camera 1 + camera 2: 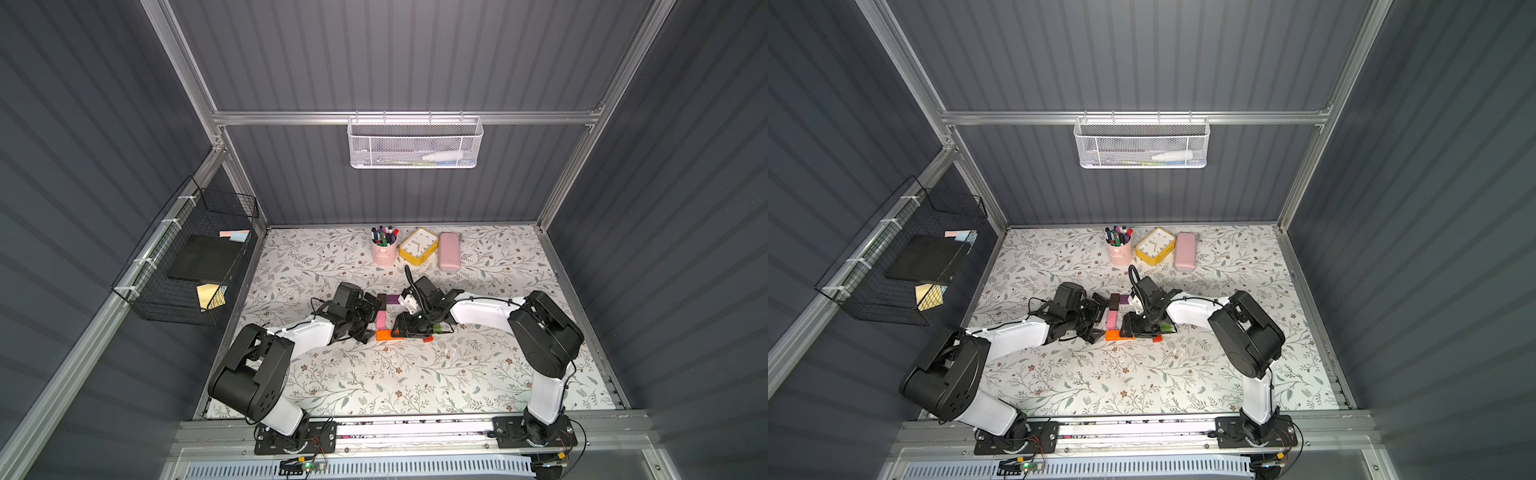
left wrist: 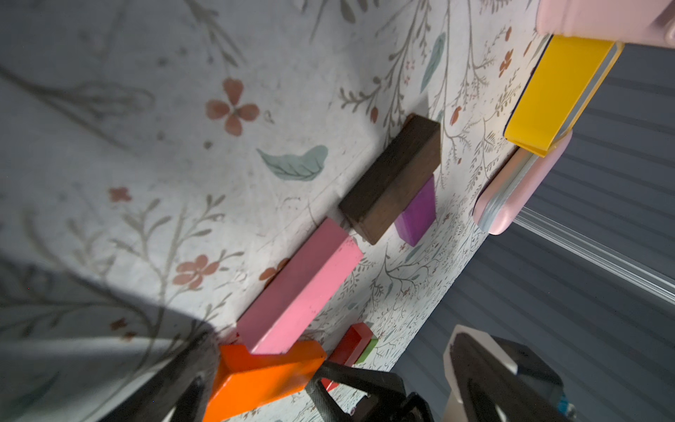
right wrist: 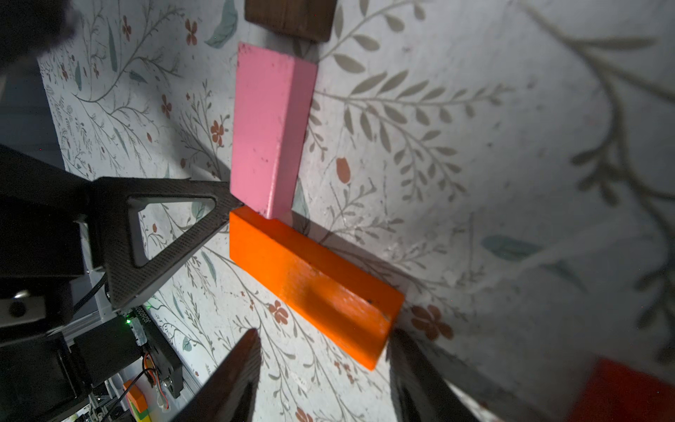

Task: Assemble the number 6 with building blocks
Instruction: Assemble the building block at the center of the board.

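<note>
On the flowered table the number 6 stands as a dark brown block (image 1: 381,300) and a pink block (image 1: 381,320) in one line. A purple block (image 1: 392,299) lies beside the brown one, and the orange bar (image 1: 387,335) lies across the pink's near end. My left gripper (image 1: 370,319) is open beside the pink block, one fingertip (image 3: 222,204) touching the pink-orange corner. My right gripper (image 3: 325,330) is open around the orange bar's (image 3: 310,288) right end, one finger against it. A red block (image 2: 350,345) and a green cube (image 2: 369,349) lie just beyond.
A pink pen cup (image 1: 384,251), a yellow clock (image 1: 419,246) and a pale pink case (image 1: 449,251) stand at the back of the table. A white mesh basket (image 1: 415,143) hangs on the back wall, a black wire basket (image 1: 187,266) on the left wall.
</note>
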Controlling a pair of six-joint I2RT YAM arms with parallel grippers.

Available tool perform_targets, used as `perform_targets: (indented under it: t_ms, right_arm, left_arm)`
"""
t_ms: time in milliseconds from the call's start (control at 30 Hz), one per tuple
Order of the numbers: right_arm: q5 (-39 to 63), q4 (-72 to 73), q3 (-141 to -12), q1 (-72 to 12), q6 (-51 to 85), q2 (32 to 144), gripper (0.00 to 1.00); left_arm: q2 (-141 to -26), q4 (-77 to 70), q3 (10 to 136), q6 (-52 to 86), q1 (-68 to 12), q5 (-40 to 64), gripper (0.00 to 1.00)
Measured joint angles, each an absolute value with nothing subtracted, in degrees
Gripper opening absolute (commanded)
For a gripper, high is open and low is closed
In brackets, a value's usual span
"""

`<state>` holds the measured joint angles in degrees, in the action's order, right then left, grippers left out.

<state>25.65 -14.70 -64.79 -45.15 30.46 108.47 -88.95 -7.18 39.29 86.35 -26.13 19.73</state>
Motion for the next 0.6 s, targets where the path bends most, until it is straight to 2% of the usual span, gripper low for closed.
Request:
perform_targets:
  t_ms: [600]
  right_arm:
    - [25.65, -14.76, -64.82, -45.15, 30.44, 108.47, 0.58]
  left_arm:
    - [-89.89, -7.18, 40.25, 86.11, -26.09, 19.66, 0.99]
